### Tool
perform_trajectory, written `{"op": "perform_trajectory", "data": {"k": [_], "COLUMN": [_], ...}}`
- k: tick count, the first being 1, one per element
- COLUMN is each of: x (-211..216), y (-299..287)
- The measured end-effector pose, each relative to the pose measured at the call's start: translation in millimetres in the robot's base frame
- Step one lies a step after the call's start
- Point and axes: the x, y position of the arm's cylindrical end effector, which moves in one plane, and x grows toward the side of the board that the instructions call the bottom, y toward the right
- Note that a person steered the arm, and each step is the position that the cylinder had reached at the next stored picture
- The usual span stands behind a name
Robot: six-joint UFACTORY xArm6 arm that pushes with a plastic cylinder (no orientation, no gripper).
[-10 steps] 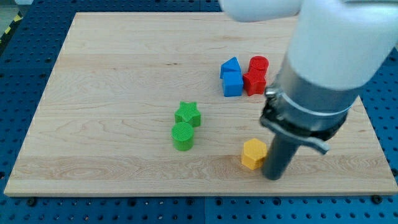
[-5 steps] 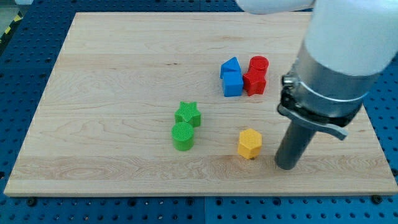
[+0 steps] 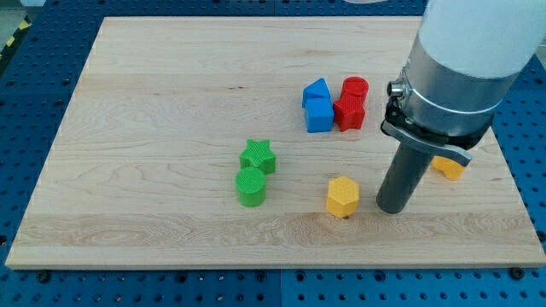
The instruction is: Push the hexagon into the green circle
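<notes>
The yellow hexagon (image 3: pixel 341 196) lies on the wooden board (image 3: pixel 153 102) right of centre, toward the view's bottom. The green circle (image 3: pixel 251 186) stands to its left, with a gap between them, and touches a green star (image 3: pixel 258 157) just above it. My tip (image 3: pixel 391 207) rests on the board just right of the hexagon, a small gap away, at about the same height in the view.
A blue block with a peaked top (image 3: pixel 316 91) and a blue cube (image 3: pixel 320 115) sit above the hexagon, touching a red cylinder (image 3: pixel 355 89) and a red block (image 3: pixel 348 112). An orange-yellow block (image 3: pixel 449 167) shows partly behind the arm at the right.
The hexagon slid a little to the left, toward the green circle. My tip drew back to the right and then came slightly up the view. The orange-yellow block came into sight.
</notes>
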Motion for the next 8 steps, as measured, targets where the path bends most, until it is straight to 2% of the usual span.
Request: {"op": "perform_trajectory", "data": {"k": [1,4,8], "x": [0,0,-2], "y": [-44,-83,-85]}}
